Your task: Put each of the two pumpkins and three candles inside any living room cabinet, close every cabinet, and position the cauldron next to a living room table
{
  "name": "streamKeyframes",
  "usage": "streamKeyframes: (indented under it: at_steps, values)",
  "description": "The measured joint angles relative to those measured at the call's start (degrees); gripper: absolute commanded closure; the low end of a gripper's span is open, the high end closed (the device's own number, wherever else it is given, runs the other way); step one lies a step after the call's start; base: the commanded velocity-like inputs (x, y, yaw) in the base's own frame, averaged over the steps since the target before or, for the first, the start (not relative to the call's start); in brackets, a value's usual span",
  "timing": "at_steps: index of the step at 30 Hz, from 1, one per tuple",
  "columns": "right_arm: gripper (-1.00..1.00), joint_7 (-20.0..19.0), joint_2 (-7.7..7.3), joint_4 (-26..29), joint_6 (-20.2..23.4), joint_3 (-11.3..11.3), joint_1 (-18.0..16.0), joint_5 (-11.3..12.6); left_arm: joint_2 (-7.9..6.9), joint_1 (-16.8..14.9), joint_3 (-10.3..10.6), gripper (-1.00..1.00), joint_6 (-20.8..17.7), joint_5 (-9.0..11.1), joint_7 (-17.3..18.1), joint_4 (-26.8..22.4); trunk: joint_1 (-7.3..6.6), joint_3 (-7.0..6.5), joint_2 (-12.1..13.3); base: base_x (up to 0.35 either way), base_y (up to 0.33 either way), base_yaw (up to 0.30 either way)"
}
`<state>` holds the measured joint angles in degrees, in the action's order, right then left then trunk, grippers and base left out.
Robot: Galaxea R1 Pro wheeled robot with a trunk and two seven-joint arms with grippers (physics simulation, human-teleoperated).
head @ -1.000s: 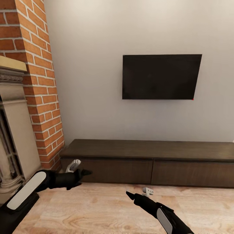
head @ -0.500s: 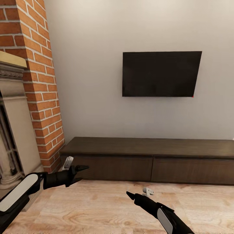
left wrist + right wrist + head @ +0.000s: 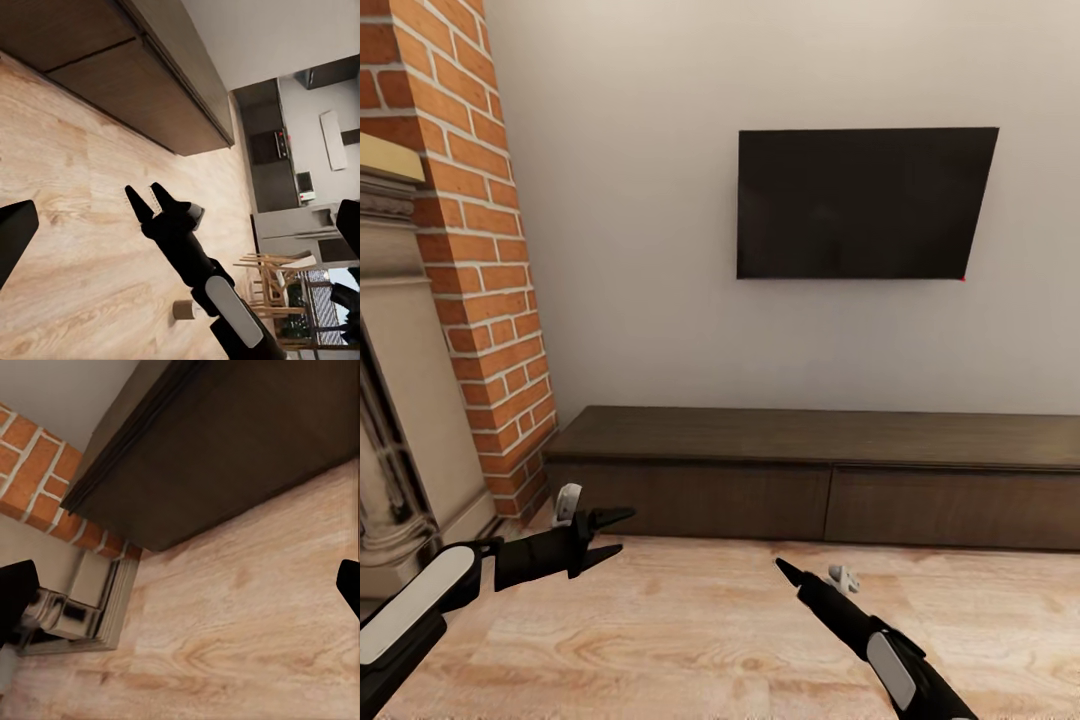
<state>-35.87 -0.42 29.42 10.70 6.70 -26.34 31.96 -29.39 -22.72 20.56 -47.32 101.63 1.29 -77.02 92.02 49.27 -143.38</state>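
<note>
1. Facing a white wall w/ a dark TV [image 3: 860, 203] mounted above the cabinet [image 3: 830, 470]; cabinet runs along the wall, both flat fronts flush and shut, top bare.
2. Brick column [image 3: 480, 250] stands left of the cabinet, touching its left end; a pale fireplace surround [image 3: 400, 400] sits further left.
3. Left hand [image 3: 610, 532] hovers over the wood floor [image 3: 690, 640] just in front of the cabinet's left end; fingers spread, nothing between them.
4. Right hand [image 3: 785, 568] is held low over the floor, in front of the cabinet's middle. In the left wrist view the same hand [image 3: 148, 199] shows two dark fingertips apart w/ a small gap, nothing pinched.
5. Left wrist view: a candle [image 3: 183, 309], squat and beige, lies on the floor beside the right forearm, well apart from the cabinet [image 3: 135, 82]; a dining set w/ wooden chairs [image 3: 274, 292] and grey kitchen units [image 3: 274, 161] show beyond.
6. Right wrist view: cabinet [image 3: 247, 442] front meets the floor [image 3: 240, 645]; brick [image 3: 30, 465] and fireplace base [image 3: 82, 607] adjoin its end. Both dark fingertips [image 3: 15, 592] sit at opposite edges, wide apart.
</note>
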Motion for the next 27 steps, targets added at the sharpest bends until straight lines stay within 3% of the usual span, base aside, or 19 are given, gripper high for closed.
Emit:
streamKeyframes:
  at_steps: [5, 8, 14, 21, 27]
  values:
    - [-1.0, 1.66, 0.37, -0.21, 0.29, 5.39, 0.0, 0.54, 0.03, 0.01, 0.0, -1.0, 0.0, -0.07, 0.02, 0.02, 0.13, 1.11, -0.07, 0.0, 0.0, 0.0]
    - [-1.0, 4.22, 0.49, -0.15, -0.23, 6.96, 0.0, 0.74, 0.03, 0.01, 0.0, -1.0, 0.0, -0.07, 0.02, 0.02, 0.21, 1.77, -0.11, 0.0, 0.0, 0.0]
    - [-1.0, 6.29, 0.54, 0.03, -7.61, 10.79, 0.01, 3.7, 0.07, 0.01, 0.01, -1.0, 0.0, -0.09, -0.01, 0.02, 0.36, 3.11, -0.19, 0.0, 0.0, 0.0]
    - [-1.0, 6.61, 0.41, -0.11, -8.03, 11.57, 0.01, 13.56, 0.09, 0.0, 0.02, -1.0, 0.0, -0.04, 0.03, 0.02, 0.54, 4.66, -0.28, 0.0, 0.0, 0.0]
    - [-1.0, 7.92, 0.55, -0.23, -8.49, 11.56, 0.01, 15.68, 0.05, 0.0, 0.0, -1.0, 0.0, -0.08, 0.06, 0.02, 0.7, 5.99, -0.37, 0.0, 0.0, 0.0]
